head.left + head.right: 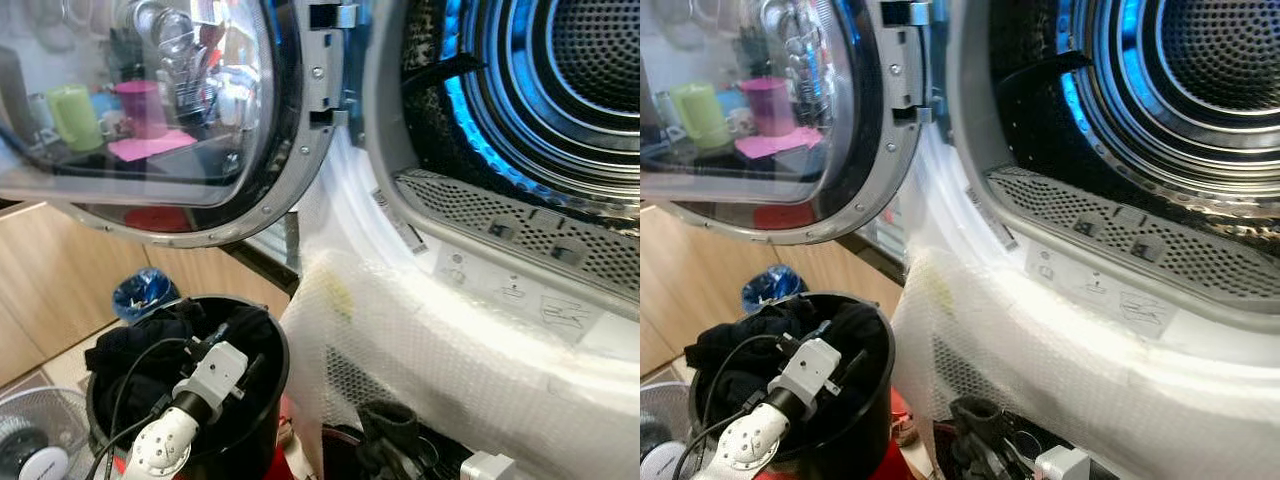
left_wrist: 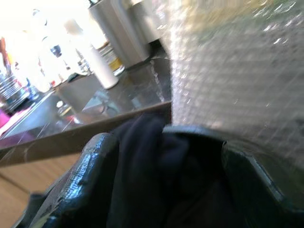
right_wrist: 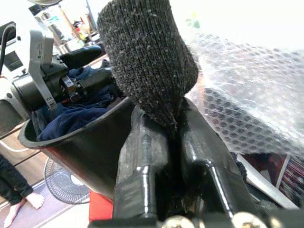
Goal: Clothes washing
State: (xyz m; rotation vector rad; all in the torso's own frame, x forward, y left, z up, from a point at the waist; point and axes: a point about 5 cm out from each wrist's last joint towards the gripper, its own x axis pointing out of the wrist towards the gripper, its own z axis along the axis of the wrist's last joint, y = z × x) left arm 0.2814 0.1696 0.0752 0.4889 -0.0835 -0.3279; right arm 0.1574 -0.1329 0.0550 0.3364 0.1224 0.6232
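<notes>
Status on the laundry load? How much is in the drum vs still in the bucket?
Done: the washer door is open; no clothes can be seen in the drum. In hand: the right gripper is shut on a dark knit sock, low in front of the machine; the left gripper is in the black bucket, open around dark clothes. Left: nearly everything, since the bucket looks full.
</notes>
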